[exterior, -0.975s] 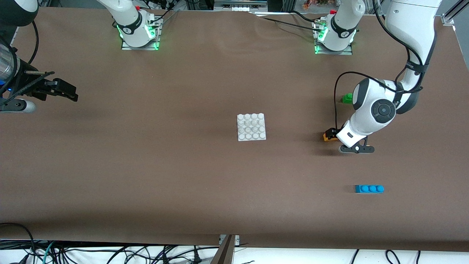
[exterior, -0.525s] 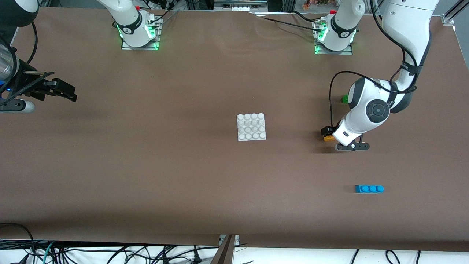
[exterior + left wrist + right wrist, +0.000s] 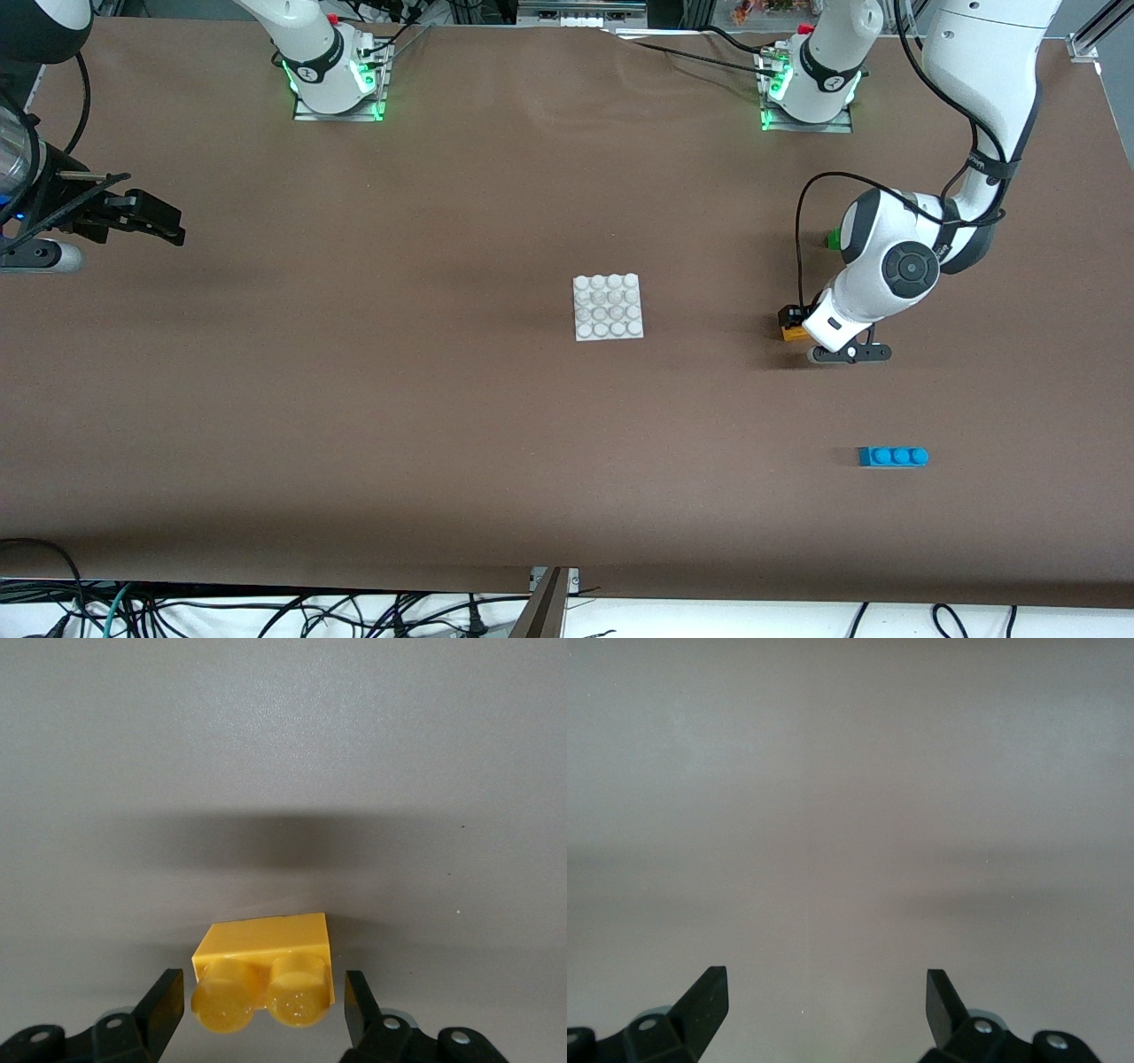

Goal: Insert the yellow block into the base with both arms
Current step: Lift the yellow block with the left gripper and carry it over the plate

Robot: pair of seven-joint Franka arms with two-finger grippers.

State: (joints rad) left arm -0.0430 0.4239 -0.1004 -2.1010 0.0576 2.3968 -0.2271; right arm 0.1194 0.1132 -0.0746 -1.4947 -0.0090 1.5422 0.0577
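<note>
Since a second ago my left gripper (image 3: pixel 791 322) has dropped and slid toward the base (image 3: pixel 608 307), now straddling the yellow block (image 3: pixel 265 972) on the tabletop (image 3: pixel 443 425), fingers (image 3: pixel 164 1005) spread, not yet grasping. Block sits well apart from base, open room between. Right gripper (image 3: pixel 151 220) waits at its end, fingers released.

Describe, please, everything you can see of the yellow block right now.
The yellow block is a small orange-yellow brick of glossy plastic with two round studs. It rests on the brown table toward the left arm's end, apart from the base. The left gripper straddles it, fingers open with gaps either side.
</note>
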